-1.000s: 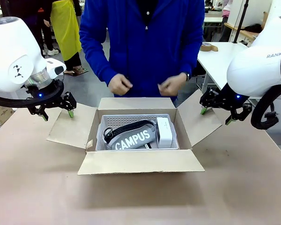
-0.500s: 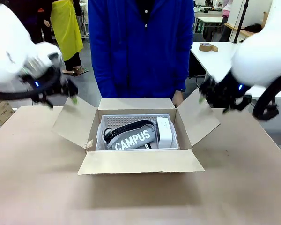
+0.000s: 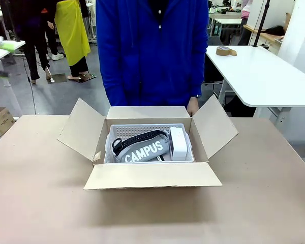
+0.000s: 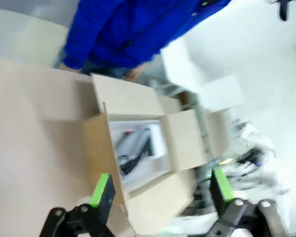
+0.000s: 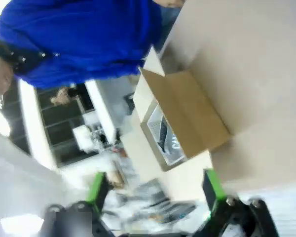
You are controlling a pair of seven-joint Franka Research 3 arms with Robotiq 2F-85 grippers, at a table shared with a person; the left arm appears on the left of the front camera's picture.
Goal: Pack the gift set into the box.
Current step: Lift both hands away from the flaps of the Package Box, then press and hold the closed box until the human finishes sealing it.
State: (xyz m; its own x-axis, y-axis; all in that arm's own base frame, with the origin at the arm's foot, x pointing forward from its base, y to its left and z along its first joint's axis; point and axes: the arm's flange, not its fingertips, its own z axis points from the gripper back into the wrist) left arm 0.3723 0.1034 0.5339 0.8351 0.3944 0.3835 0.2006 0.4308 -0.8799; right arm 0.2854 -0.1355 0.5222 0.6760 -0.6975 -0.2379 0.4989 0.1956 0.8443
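Both arms have swung up and away from the side flaps (image 3: 80,128) they hovered beside a second ago. Left gripper (image 4: 161,192) and right gripper (image 5: 153,190) hang high, fingers spread wide and holding nothing. Below them the gift set (image 3: 147,145) lies flat inside the box (image 3: 152,176), whose flaps are open. Packing looks done; closing would probably go best side flaps first, clear of the person's hand (image 3: 193,105)

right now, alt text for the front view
An open cardboard box on a brown table holds a grey tray with a grey "CAMPUS" item, a black strap and a small white box. A person in blue stands behind it.
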